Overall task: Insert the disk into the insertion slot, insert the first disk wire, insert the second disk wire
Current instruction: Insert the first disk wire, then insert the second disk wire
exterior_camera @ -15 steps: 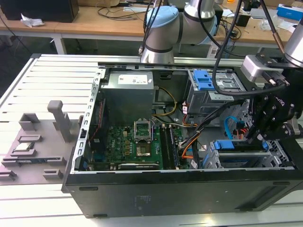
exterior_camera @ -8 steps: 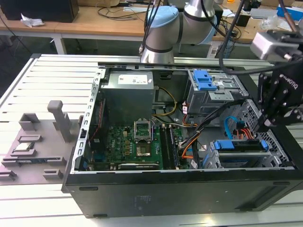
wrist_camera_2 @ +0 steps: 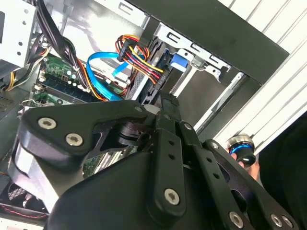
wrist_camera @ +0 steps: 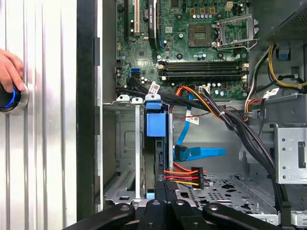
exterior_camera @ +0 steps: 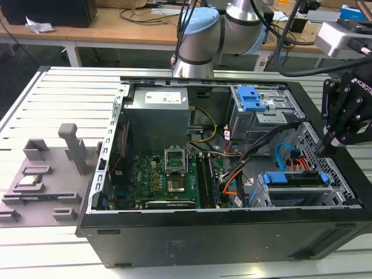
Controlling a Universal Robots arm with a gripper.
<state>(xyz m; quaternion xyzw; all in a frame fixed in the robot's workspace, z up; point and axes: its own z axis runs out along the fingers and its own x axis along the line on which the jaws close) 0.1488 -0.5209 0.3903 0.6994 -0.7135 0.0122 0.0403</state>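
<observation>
**A:** What sits toward the table's edge on the exterior view's left?

**B:** A grey fixture (exterior_camera: 40, 174), on the slatted table (exterior_camera: 58, 81). Next comes the open computer case (exterior_camera: 221, 238), mid-table, with its motherboard (exterior_camera: 157, 180) facing up.

**A:** And the disk?

**B:** The disk (exterior_camera: 293, 179) is seated in the insertion slot (wrist_camera: 125, 139), at the case's end nearest the table's edge on the exterior view's right. Its blue carrier shows.

**A:** Wires?

**B:** A black connector (wrist_camera_2: 154, 75) on red, yellow and orange wires lies against the disk's end. I cannot tell whether it is pushed home. A blue cable (wrist_camera: 199, 153) runs near it.

**A:** The gripper?

**B:** The gripper (exterior_camera: 323, 145) is pressed together, just beside that connector. Past the case, a hand (wrist_camera: 8, 71) rests on a blue-ringed button (wrist_camera: 9, 98) on the table.
</observation>
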